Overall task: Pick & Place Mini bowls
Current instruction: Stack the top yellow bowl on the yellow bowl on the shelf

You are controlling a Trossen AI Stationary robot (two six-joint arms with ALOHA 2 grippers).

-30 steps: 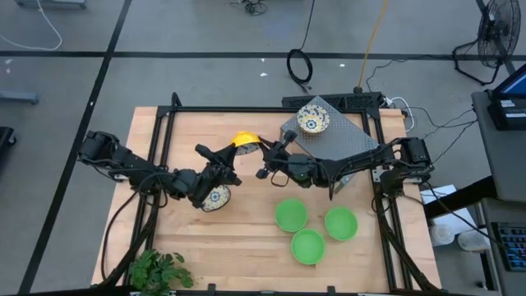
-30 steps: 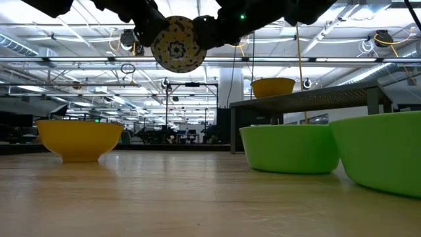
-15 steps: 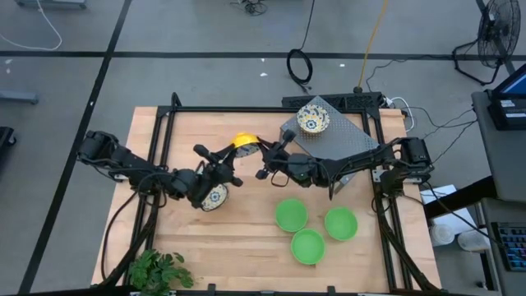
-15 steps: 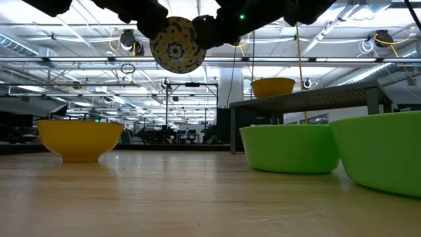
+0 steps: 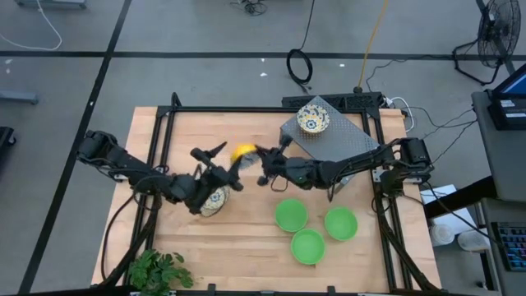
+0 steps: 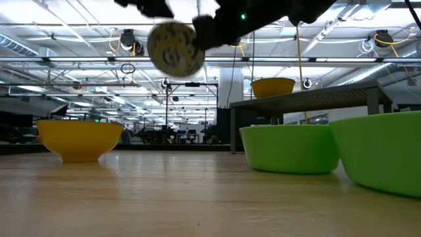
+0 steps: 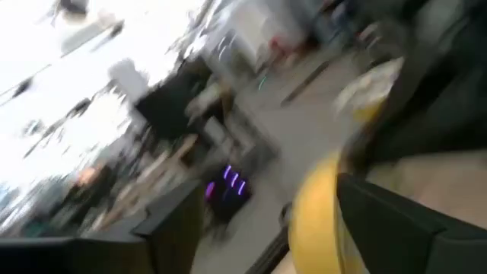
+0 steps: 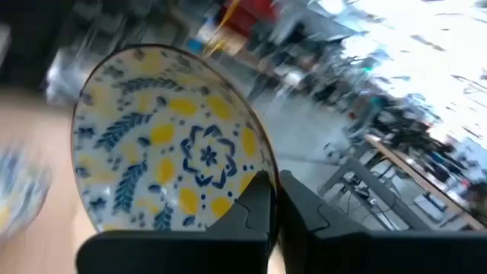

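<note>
A mini bowl [image 8: 175, 160], floral inside and yellow outside, hangs on edge above the table's middle [image 5: 244, 152], its inside toward the near edge [image 6: 174, 49]. My right gripper [image 8: 272, 202] is shut on it. My left gripper [image 5: 220, 167] stands open just left of it, and its blurred wrist view shows the yellow outside [image 7: 319, 221] beside one finger. Another floral bowl [image 5: 215, 200] rests on its base on the table below my left arm. One more [image 5: 313, 117] sits on the grey rack [image 5: 349, 141]. Three green bowls [image 5: 307, 246] stand near the front right. My right gripper pinches the floral bowl's rim [image 8: 255, 179] between its two fingers, one inside the bowl and one on its yellow outside. The fingers come level from the table's right. The bowl stands on edge, lifted clear of the table.
A leafy plant [image 5: 156, 270] sits at the near left corner. A black frame [image 5: 246, 109] runs round the wooden table top. The rack takes up the far right. Bare wood [image 5: 246, 247] lies between the plant and the green bowls.
My left gripper has opened and let go of the raised floral bowl, rolled, and risen a little away from it. The bowl stays in the air, on edge, in my right gripper, which has kept its place.
</note>
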